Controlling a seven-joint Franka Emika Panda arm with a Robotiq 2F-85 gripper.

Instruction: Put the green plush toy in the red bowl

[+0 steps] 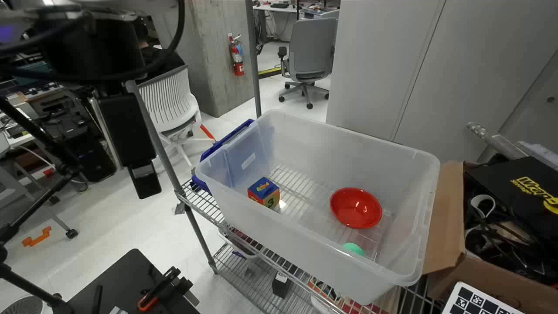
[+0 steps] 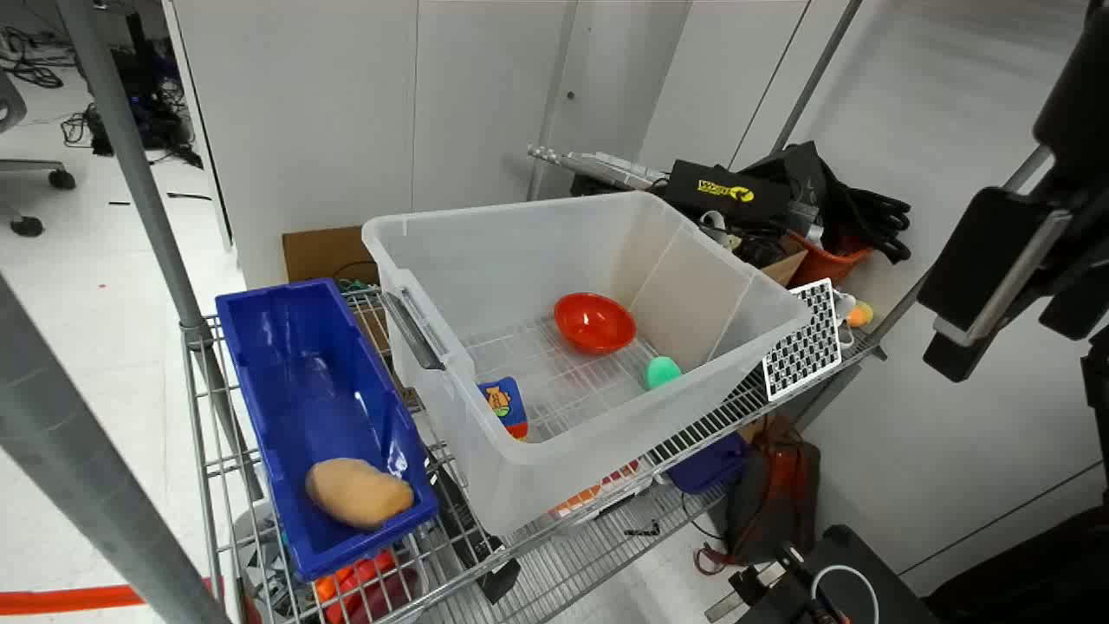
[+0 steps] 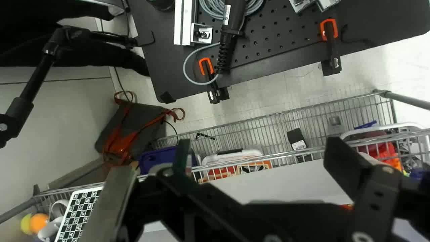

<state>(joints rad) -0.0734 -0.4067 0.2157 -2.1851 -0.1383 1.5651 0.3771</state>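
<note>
Pale panels (image 1: pixel 383 61) back a wire shelf (image 1: pixel 202 205) that bears a clear tub (image 1: pixel 287 240). Inside are the bowl (image 1: pixel 356 208) and a block (image 1: pixel 263 192). In an exterior view the toy (image 2: pixel 663 372) lies in the tub too, at about four o'clock from the bowl, near it but apart; the block is between seven and eight o'clock. The gripper (image 3: pixel 260 158) grasps nothing: the wrist view shows its fingers (image 3: pixel 341 164) spread wide. In that exterior view it hangs off toward three o'clock from the tub, well apart from the toy.

The step in hand, I judge, is the reach; the pick is not yet begun. Next the gripper should come in over the tub, line up above the toy and go down with care for the near wall. A soft squeeze should then do, before a short lift and carry toward ten o'clock in that view, to let go over the bowl.

As for pointing, one exterior view gives only a rounded crown toward twelve o'clock, the toy's lower part masked by the tub's rim. No front or long axis can be told. So the near wall, I think, should set the grip angle.
</note>
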